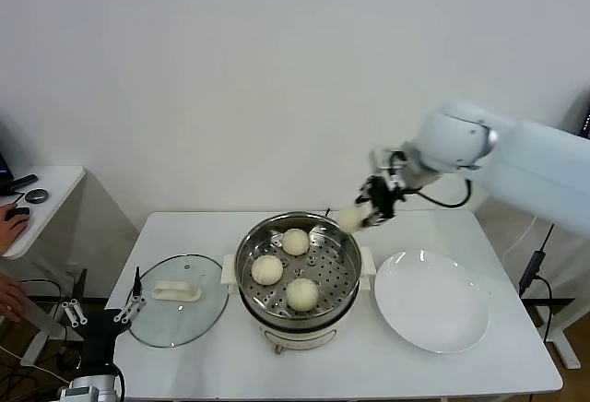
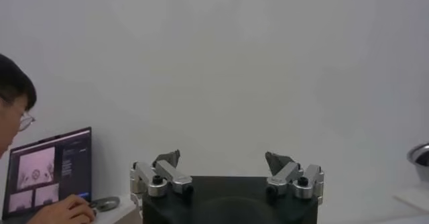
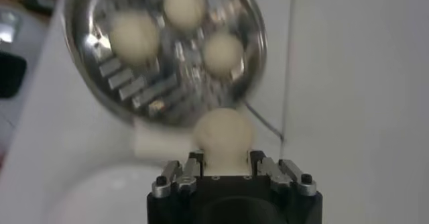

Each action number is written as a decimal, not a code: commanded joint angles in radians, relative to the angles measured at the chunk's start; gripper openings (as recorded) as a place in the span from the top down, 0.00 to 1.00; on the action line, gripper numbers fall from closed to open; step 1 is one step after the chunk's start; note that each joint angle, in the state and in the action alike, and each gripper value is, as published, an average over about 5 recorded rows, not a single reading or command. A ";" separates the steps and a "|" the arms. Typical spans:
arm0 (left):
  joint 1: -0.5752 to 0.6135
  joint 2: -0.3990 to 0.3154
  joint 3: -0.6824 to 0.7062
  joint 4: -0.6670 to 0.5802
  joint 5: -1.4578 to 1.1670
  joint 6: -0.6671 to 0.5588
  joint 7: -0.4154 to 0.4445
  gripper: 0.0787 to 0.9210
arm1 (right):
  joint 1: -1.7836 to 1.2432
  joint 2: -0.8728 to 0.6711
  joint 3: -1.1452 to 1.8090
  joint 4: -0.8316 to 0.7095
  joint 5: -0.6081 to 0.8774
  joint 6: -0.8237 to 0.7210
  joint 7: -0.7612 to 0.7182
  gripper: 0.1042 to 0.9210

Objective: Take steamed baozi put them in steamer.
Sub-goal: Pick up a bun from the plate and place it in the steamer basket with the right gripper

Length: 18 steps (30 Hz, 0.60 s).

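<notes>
The steamer (image 1: pixel 297 302) stands mid-table, a shiny steel pot with a perforated tray. Three cream-white baozi lie on that tray: one at the back (image 1: pixel 295 242), one on the left (image 1: pixel 266 270), one at the front (image 1: pixel 301 293). My right gripper (image 1: pixel 361 215) hangs just above the pot's back right rim, shut on a fourth baozi (image 1: pixel 350 218). The right wrist view shows this held baozi (image 3: pixel 224 135) between the fingers, with the steamer (image 3: pixel 100 91) and its three buns beyond. My left gripper (image 2: pixel 225 168) is parked off the table's left side, open and empty, facing a wall.
A flat white plate (image 1: pixel 431 300) lies to the right of the steamer. The glass lid (image 1: pixel 178 311) with a white handle rests on the table to its left. A person (image 2: pixel 13 111) works at a laptop (image 2: pixel 50 172) on a side desk at the left.
</notes>
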 commanded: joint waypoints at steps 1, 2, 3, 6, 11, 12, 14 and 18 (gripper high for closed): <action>-0.002 -0.007 0.003 -0.003 0.002 0.002 0.000 0.12 | -0.008 0.196 -0.119 0.058 0.162 -0.180 0.160 0.60; -0.003 -0.008 0.002 -0.004 0.002 0.003 -0.001 0.12 | -0.033 0.202 -0.116 0.041 0.143 -0.180 0.162 0.60; -0.003 -0.009 0.000 -0.004 0.001 0.003 -0.001 0.12 | -0.056 0.207 -0.113 0.025 0.124 -0.180 0.163 0.60; -0.003 -0.009 -0.007 -0.005 -0.001 0.005 -0.001 0.12 | -0.118 0.216 -0.103 -0.018 0.069 -0.179 0.159 0.60; -0.001 -0.009 -0.018 -0.004 -0.006 0.005 -0.001 0.12 | -0.191 0.218 -0.083 -0.075 -0.020 -0.179 0.146 0.60; 0.000 -0.009 -0.019 -0.003 -0.006 0.005 -0.001 0.12 | -0.197 0.217 -0.081 -0.082 -0.035 -0.179 0.143 0.60; 0.000 -0.010 -0.021 0.000 -0.007 0.004 -0.001 0.12 | -0.205 0.214 -0.078 -0.091 -0.061 -0.179 0.135 0.60; 0.000 -0.011 -0.022 0.007 -0.007 0.001 -0.001 0.12 | -0.211 0.202 -0.075 -0.101 -0.086 -0.179 0.131 0.60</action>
